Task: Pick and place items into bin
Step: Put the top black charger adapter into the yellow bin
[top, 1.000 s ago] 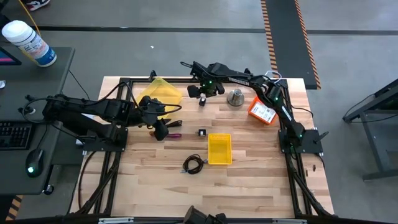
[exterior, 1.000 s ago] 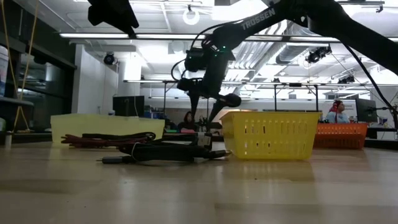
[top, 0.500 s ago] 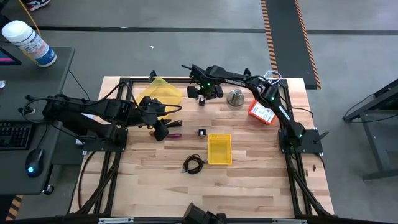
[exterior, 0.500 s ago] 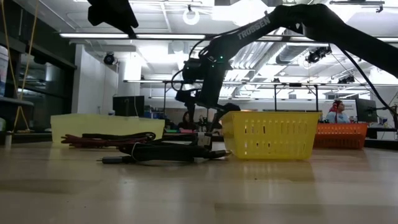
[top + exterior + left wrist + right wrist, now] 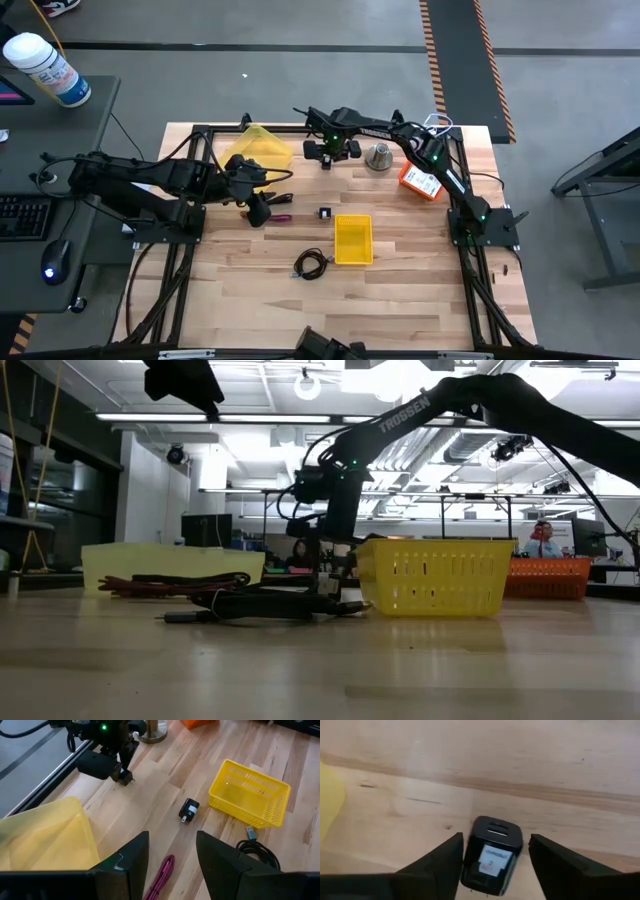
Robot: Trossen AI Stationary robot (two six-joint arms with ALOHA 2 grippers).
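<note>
My right gripper (image 5: 324, 159) reaches to the table's far side and points down, open, close to the wood. A tiny black block (image 5: 492, 854) lies flat on the table between its fingers (image 5: 436, 866); I see no contact. A second black block (image 5: 324, 213) lies near the yellow bin (image 5: 352, 240). The coiled black cable (image 5: 310, 264) rests left of the bin. The braided pink cable (image 5: 162, 875) lies below my left gripper (image 5: 172, 865), which hovers open at the table's left. An orange basket with a white paper in it lies at the far right.
A grey metal cone (image 5: 379, 155) stands just right of my right gripper. A yellow translucent bin (image 5: 258, 148) lies at the far left. The black frame rail (image 5: 250, 128) runs along the far edge. Bare wood stretches across the near half of the table.
My right gripper has come down toward the table at the far side and now stands over the tiny black block, fingers still spread. Its arm has shifted slightly. Nothing on the table has moved.
</note>
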